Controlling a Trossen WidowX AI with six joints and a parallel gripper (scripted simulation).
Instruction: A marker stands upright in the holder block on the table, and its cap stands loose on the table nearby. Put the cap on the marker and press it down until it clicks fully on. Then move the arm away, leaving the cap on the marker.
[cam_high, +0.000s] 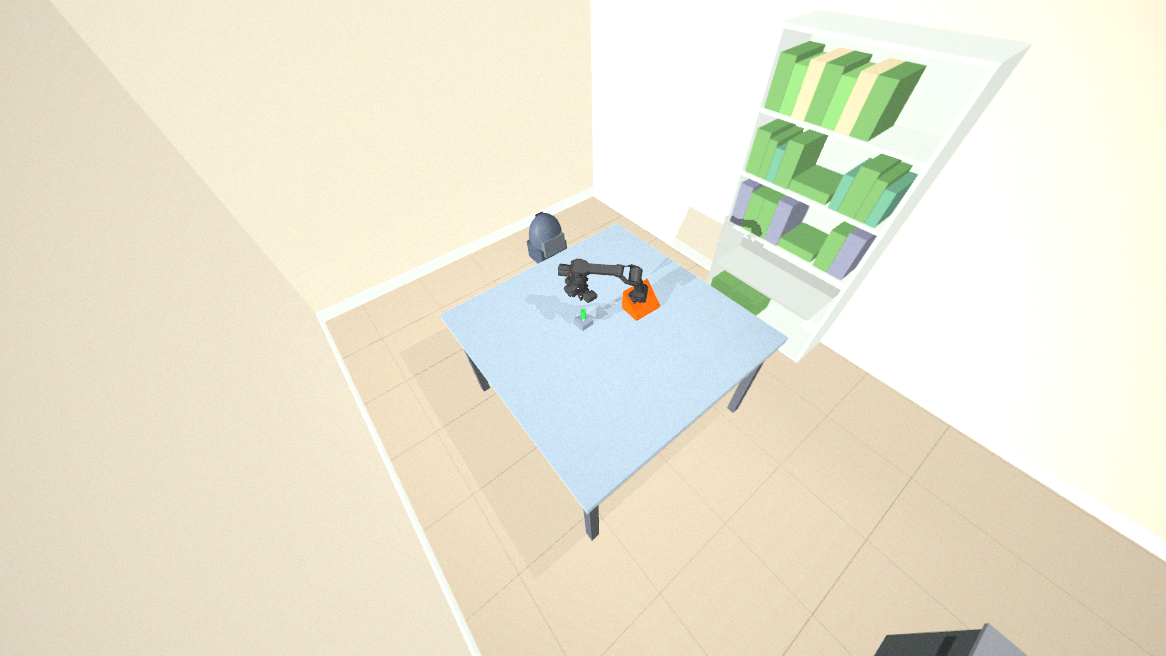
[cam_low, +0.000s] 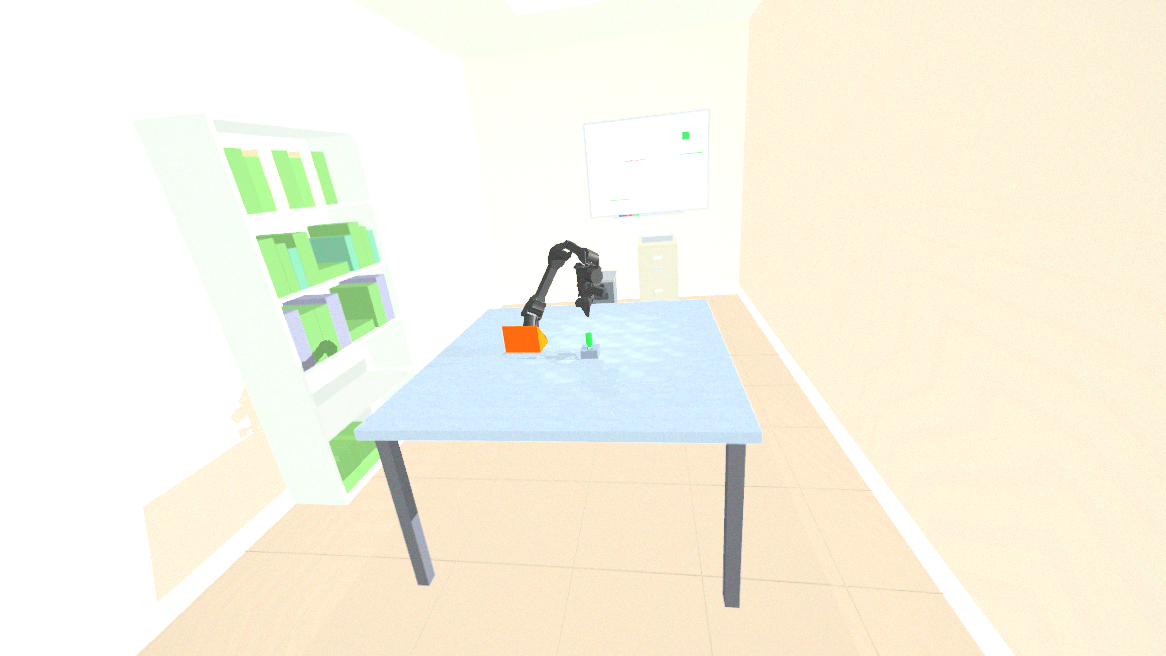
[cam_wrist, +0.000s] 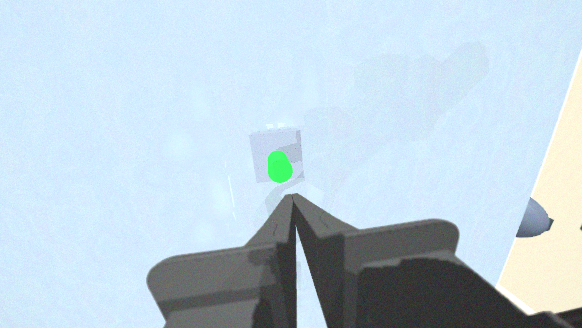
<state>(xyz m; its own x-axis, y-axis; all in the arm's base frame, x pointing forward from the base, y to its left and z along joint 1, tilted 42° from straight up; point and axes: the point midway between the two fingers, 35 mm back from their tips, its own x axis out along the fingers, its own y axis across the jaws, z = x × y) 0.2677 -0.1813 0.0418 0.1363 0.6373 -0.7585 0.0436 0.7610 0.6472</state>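
My fingers are pressed shut on nothing, up above the green cap (cam_wrist: 279, 166) that sits on the marker in the gray block (cam_wrist: 276, 149) mid-frame on the tabletop (cam_wrist: 125, 125); it looks small, light, hard and smooth, best held by its sides.
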